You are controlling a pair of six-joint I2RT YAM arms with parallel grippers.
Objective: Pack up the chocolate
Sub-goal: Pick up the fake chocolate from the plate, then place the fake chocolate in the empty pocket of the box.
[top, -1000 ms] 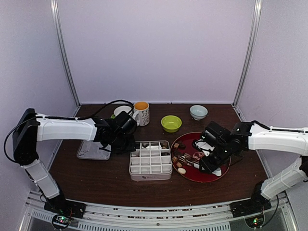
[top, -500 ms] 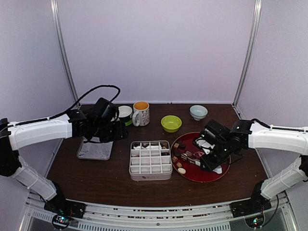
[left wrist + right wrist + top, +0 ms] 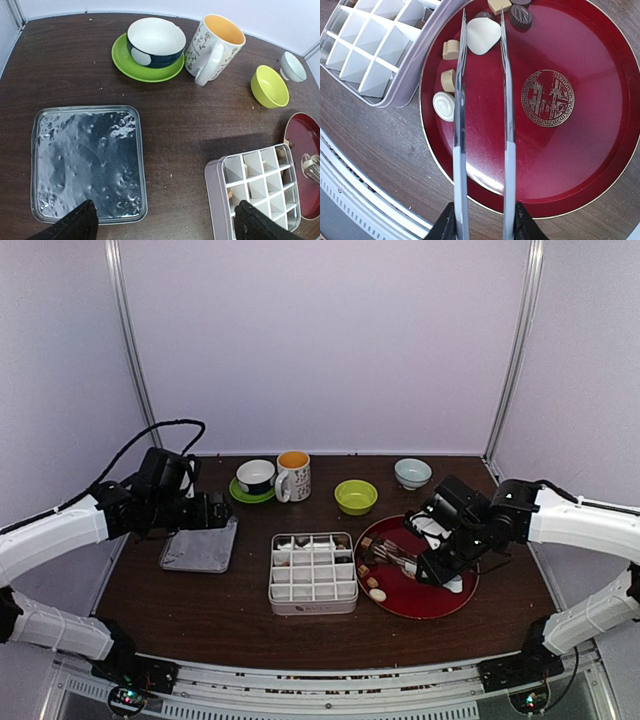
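Note:
Several chocolates (image 3: 448, 80) lie on the left side of the red plate (image 3: 580, 150), among them a white swirl (image 3: 443, 105) and a cream heart (image 3: 482, 35). My right gripper (image 3: 482, 220) is shut on metal tongs (image 3: 459, 125), and the heart lies between the tong arms near their tips. From above, the right gripper (image 3: 435, 565) hangs over the plate (image 3: 440, 600). The white divided box (image 3: 313, 572) holds a few chocolates (image 3: 283, 544) in its far row. My left gripper (image 3: 167, 222) is open and empty above the table, near the tin lid (image 3: 85, 160).
A bowl on a green saucer (image 3: 152, 42), a patterned mug (image 3: 215, 47), a lime bowl (image 3: 270, 86) and a small pale bowl (image 3: 292, 66) stand along the back. The tin lid (image 3: 200, 548) lies left of the box. Metal posts rise at both back corners.
My left arm has pulled away from the box to the far left and its jaws have opened wide. The right gripper with the tongs has shifted slightly over the plate.

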